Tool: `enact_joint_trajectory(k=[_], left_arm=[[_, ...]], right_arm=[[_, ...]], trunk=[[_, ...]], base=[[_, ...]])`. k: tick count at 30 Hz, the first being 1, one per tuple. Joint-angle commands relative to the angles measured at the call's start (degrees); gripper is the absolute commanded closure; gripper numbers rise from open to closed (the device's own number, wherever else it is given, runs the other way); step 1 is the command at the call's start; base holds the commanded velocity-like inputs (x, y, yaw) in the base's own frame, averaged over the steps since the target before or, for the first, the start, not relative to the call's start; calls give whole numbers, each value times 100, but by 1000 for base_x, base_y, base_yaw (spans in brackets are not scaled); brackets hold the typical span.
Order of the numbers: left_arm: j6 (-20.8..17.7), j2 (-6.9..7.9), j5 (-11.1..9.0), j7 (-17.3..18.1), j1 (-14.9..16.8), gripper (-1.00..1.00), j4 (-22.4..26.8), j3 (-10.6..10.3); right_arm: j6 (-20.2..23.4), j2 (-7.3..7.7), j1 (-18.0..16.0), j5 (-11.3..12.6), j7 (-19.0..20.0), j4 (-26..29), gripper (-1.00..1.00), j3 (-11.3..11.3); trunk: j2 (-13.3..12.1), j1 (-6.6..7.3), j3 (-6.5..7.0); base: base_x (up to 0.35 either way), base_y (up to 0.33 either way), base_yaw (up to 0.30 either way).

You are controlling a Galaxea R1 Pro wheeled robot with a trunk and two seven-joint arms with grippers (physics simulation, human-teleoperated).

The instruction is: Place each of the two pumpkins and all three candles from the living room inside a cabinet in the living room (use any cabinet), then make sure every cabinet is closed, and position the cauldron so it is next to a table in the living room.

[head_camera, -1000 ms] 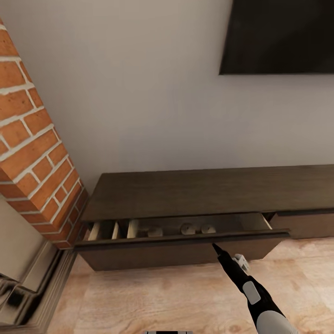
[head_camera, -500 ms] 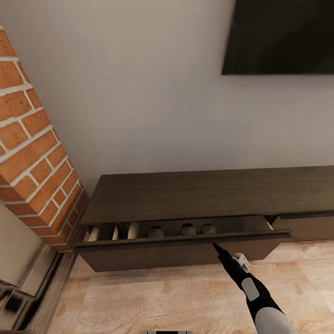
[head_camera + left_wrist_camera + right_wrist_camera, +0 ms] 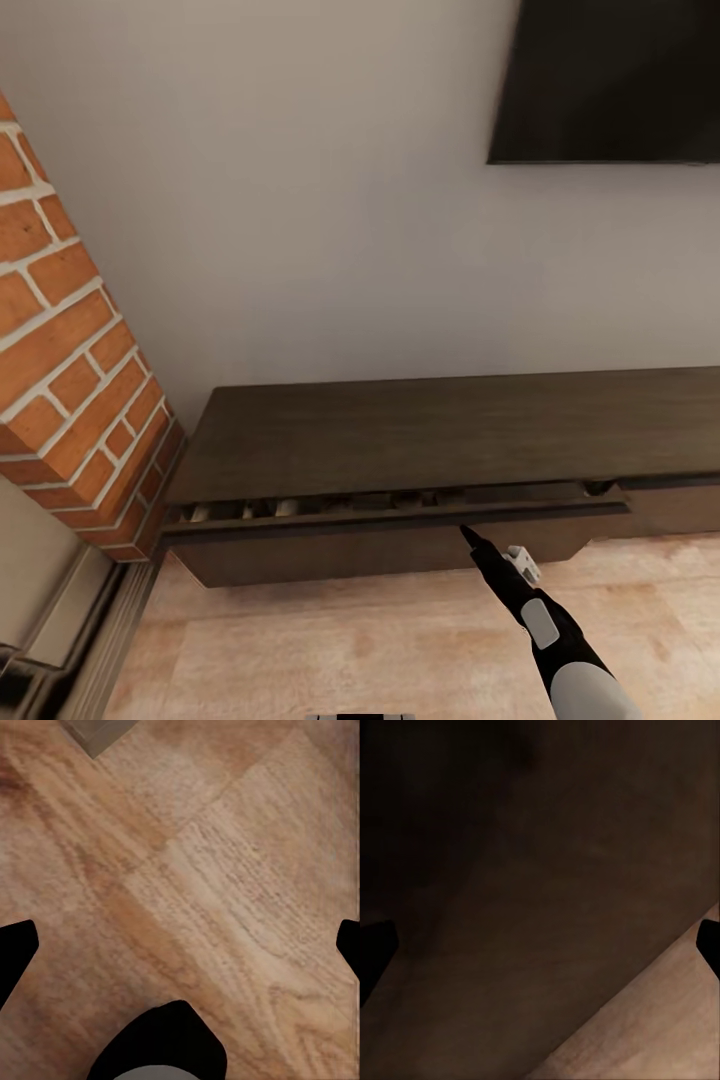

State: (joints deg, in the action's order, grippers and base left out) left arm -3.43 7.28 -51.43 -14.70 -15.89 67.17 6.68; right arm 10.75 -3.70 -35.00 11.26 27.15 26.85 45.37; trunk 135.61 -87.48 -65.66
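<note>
We see the long dark-brown cabinet against the pale wall, its left drawer open just a crack, with the contents too shadowed to make out. Our right gripper has its tip touching the drawer front near the top edge; in the right wrist view its fingers sit at the far edges, jaws spread wide and grasping nothing. Our left gripper hangs over the wood floor, jaws likewise released. The brick fireplace stands just beside the cabinet's left end, and a dark screen is on the wall above.
</note>
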Motion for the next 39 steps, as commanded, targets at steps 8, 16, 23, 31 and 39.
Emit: enact_joint_trajectory(k=[8,16,23,31,39], left_arm=[[-25,1,-34,-40,-2,-100,11,0],[-27,10,-34,-42,-1,-100,-7,0],[-27,10,-34,-42,-1,-100,-15,0],[-27,10,-34,-42,-1,-100,-32,0],[-27,10,-34,-44,-1,-100,-49,-8]], right_arm=[[68,-8,-7,99,45,14,-100,24],[69,-1,-7,98,38,14,-100,24],[68,-4,-7,97,36,14,-100,26],[68,-5,-7,96,36,14,-100,26],[68,-6,-7,97,4,14,-100,26]], trunk=[[2,-2,-3],[2,-2,-3],[2,-2,-3],[2,-2,-3],[2,-2,-3]], base=[[242,49,0],[25,4,0],[0,0,0],[6,0,0],[40,0,0]])
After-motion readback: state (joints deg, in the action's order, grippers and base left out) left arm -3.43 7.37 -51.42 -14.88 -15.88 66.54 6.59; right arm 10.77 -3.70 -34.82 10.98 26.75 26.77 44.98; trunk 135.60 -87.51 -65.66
